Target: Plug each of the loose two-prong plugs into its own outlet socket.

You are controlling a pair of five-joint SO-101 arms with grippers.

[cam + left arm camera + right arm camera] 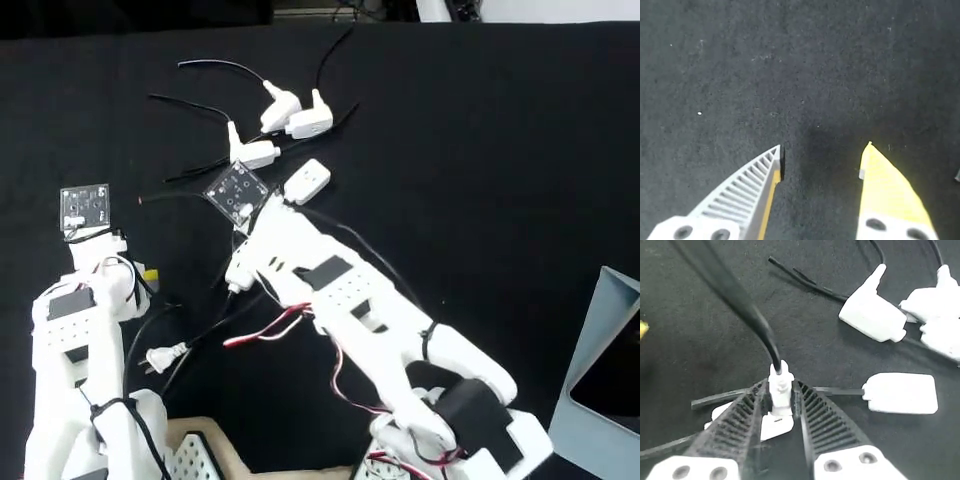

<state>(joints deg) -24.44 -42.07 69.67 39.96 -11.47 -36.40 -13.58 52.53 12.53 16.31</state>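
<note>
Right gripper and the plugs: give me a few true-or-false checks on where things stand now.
The right gripper is shut on a white plug with a black cable. True.
The left gripper holds a plug. False: it is open over the bare black table.
The white plug is seated in a socket. False: the nearest white socket lies apart from it on the table.
A two-prong plug lies loose by the left arm. True.
</note>
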